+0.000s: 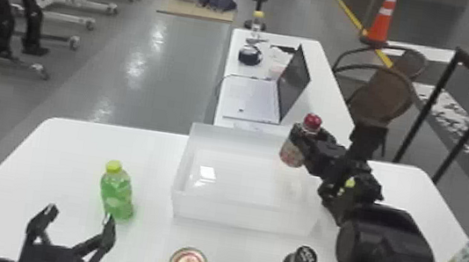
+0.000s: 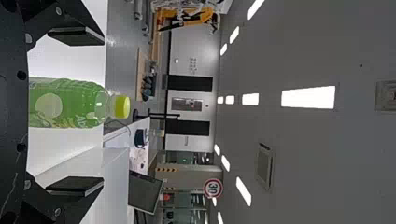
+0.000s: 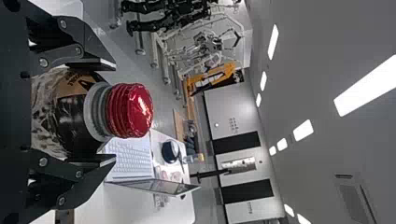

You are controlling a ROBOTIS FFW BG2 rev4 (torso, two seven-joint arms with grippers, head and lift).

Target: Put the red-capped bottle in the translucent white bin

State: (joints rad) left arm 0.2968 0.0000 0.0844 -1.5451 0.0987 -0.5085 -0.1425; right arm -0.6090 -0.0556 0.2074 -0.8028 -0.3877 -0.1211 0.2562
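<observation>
Near-left of the translucent white bin (image 1: 243,215), the left gripper (image 1: 80,213) is wide and empty. Above the bin's far right side, the right gripper (image 1: 303,142) clasps the red-capped bottle (image 1: 291,153), nearly upright; it likely needs lowering inward.

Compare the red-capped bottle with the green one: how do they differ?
The red-capped bottle is held in the right gripper; the green bottle stands on the table. The first has a patchy dark-and-tan body under its red cap; the second is see-through green under a yellow cap. Both have their caps on.
</observation>
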